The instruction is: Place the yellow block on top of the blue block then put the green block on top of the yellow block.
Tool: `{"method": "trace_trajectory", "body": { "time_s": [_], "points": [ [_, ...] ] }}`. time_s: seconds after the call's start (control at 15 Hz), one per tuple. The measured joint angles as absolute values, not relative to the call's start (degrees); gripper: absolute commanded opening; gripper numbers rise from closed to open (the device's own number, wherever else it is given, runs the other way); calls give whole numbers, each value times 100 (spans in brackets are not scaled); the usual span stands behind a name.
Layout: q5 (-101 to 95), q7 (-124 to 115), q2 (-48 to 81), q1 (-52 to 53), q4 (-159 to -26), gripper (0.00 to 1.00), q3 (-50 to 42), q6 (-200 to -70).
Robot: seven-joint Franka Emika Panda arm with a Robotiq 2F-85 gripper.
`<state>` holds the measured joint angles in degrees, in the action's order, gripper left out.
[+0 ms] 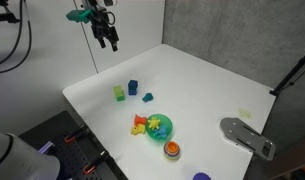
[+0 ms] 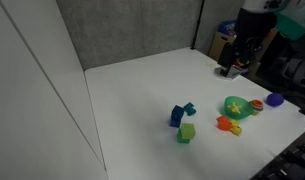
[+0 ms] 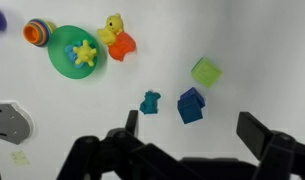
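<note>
The blue block (image 1: 133, 87) sits on the white table (image 1: 207, 85), and the green block (image 1: 120, 93) stands close beside it. Both also show in an exterior view, blue (image 2: 177, 116) and green (image 2: 186, 132), and in the wrist view, blue (image 3: 190, 105) and green (image 3: 205, 71). A small pale yellow shape (image 1: 245, 114), faint against the table, lies far from them near a grey object; it looks like a flat piece of paper and shows in the wrist view (image 3: 19, 157). My gripper (image 1: 109, 40) hangs open and empty, high above the table (image 3: 192, 130).
A small teal piece (image 1: 147, 97) lies next to the blue block. A green bowl (image 1: 164, 128) holds toy pieces, with yellow-orange toys (image 1: 142, 124) beside it. A ring-stack toy (image 1: 172, 149), a purple object (image 1: 200, 177) and a grey flat object (image 1: 247, 137) are near the table's edge.
</note>
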<state>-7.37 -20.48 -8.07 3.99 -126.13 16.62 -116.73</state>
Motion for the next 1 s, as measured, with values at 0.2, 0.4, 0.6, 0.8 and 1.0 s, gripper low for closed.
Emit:
{"method": "trace_trajectory", "body": {
  "time_s": [0.2,0.4,0.6,0.8,1.0],
  "points": [
    [-737,-2197,-278,496,-12467,100,1576,-11993],
    [-735,-2459,188,644,-12360,100,1475,-12301],
    [-657,-2772,559,812,-12335,100,1382,-12693],
    [-427,-2939,890,955,-12339,100,1287,-13147],
    [-250,-3016,1217,1067,-12384,100,1181,-13579]
  ]
}}
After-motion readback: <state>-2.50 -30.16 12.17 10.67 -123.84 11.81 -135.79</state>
